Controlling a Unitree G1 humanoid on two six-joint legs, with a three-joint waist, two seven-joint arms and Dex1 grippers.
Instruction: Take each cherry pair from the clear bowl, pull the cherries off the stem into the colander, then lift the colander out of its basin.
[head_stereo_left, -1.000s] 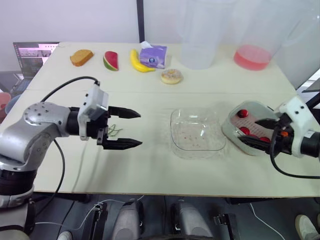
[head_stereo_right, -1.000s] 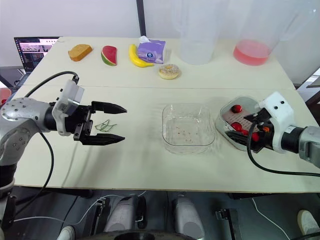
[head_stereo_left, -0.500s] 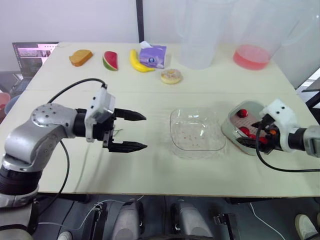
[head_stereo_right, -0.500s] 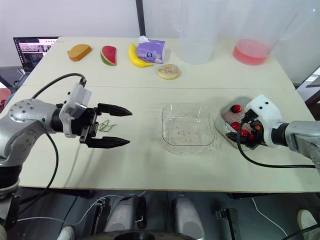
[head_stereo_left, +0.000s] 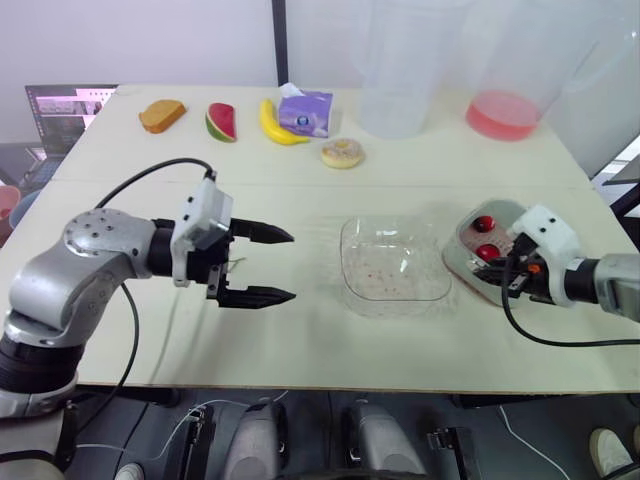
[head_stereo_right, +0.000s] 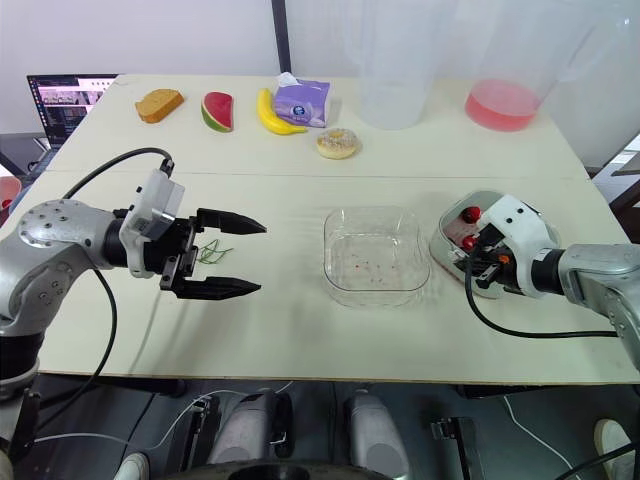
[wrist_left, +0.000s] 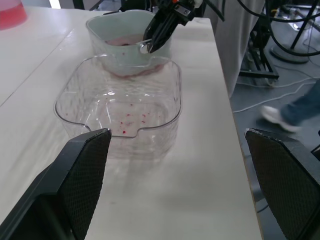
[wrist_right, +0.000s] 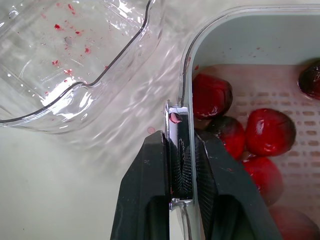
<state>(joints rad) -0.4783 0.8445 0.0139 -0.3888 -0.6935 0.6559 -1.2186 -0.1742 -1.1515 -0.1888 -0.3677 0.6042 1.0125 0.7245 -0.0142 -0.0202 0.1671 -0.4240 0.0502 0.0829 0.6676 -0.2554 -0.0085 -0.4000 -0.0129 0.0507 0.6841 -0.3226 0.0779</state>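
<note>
Cherries (wrist_right: 212, 96), red and loose, lay in the white slotted colander (wrist_right: 305, 115), which sat inside its pale basin (wrist_right: 240, 35) near the right edge of the table (head_stereo_left: 300, 340). The right tool (wrist_right: 182, 142) was pressed together on a narrow shiny tab (wrist_right: 176, 117) at the rim, on the side facing the clear bowl (head_stereo_left: 395, 262). Its two black fingers (wrist_right: 150, 190) pinched the tab from either side. Whether that tab belonged to the colander or to the basin could not be told.

The clear bowl stood just beside the basin, toward the middle of the table. It held no fruit, and red specks dotted its bottom.

The left tool (head_stereo_left: 290, 266) hovered above the left half of the table with its fingers spread wide, pointing toward the bowl and well apart from it. It gripped nothing. A few thin green stems (head_stereo_right: 210, 250) lay on the table under it, showing between the two fingers.

Along the far edge lay a slice of bread (head_stereo_left: 162, 114), a watermelon wedge (head_stereo_left: 221, 121), a banana (head_stereo_left: 275, 125), a purple tissue pack (head_stereo_left: 307, 110) and a doughnut (head_stereo_left: 343, 152). Further toward the far right corner stood a clear pitcher (head_stereo_left: 400, 70) and a second pitcher (head_stereo_left: 505, 110) with pink liquid in its base. A laptop (head_stereo_left: 65, 105) sat beyond the far left corner.
</note>
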